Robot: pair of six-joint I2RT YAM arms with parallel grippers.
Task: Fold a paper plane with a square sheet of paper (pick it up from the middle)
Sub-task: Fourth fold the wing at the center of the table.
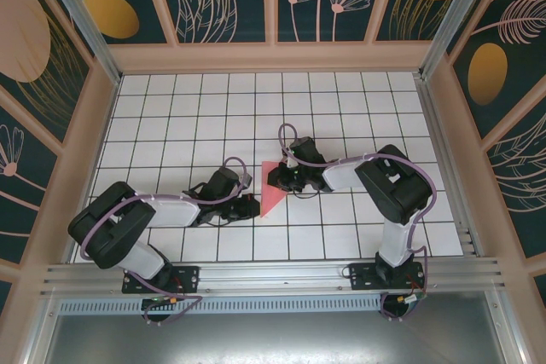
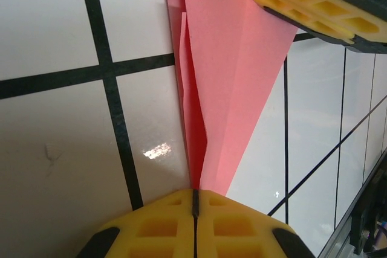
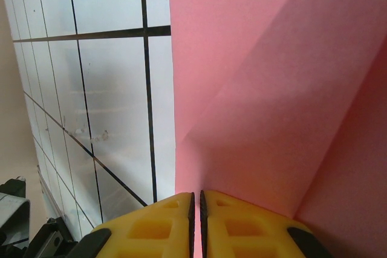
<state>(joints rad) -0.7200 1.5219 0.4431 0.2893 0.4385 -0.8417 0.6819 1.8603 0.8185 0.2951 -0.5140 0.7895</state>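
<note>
Just one salmon-pink sheet of paper (image 1: 271, 187), creased into a pointed wedge, on the bench (image 1: 341, 108) between my two tools. My left tool (image 2: 195, 194) pinches its narrow tip, and my right tool (image 3: 196, 196) presses down on the wide end.

Near the middle of the gridded bench lies a thin salmon-pink paper sheet (image 1: 271, 188), plain and folded into a creased, pointed wedge with overlapping layers along one long edge. The left tool (image 2: 195, 196) pinches its narrow tip and the right tool (image 3: 196, 200) holds down its wider end.
</note>
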